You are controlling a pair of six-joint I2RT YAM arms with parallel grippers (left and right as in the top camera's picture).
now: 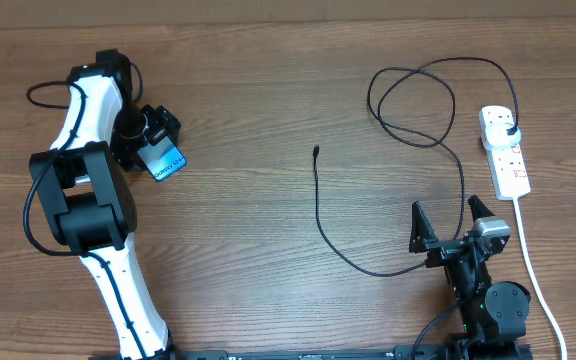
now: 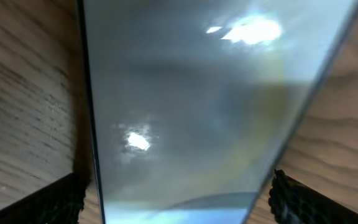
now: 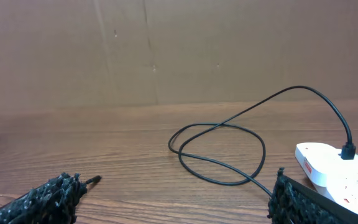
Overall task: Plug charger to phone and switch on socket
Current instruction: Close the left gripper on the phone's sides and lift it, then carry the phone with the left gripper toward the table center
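The phone point(image 1: 166, 160) sat near the left edge of the table point(image 1: 268, 60), toward the far left corner, its pale blue screen up and partly hidden under the left gripper point(image 2: 175, 174). In the wrist view its glass filled the frame, and the black fingers point(image 2: 55, 202) were wide apart at both long edges, not yet clamped on it. The right gripper point(image 1: 444, 203) stood near the near edge, toward the right corner, its jaws spread wide and gripping nothing. The charger point(image 1: 320, 215) lay slack across the wood: its tip point(image 1: 316, 150) rested free near the middle of the table, well apart from the phone, and the cable curved toward the near edge, passed by the right gripper, ran up into a loose loop point(image 1: 408, 100) by the far right corner, and ended at its plug point(image 1: 509, 129), seated in the far end of the socket point(image 1: 508, 165). The socket lay along the right edge, its white cord point(image 1: 536, 280) trailing to the near edge.
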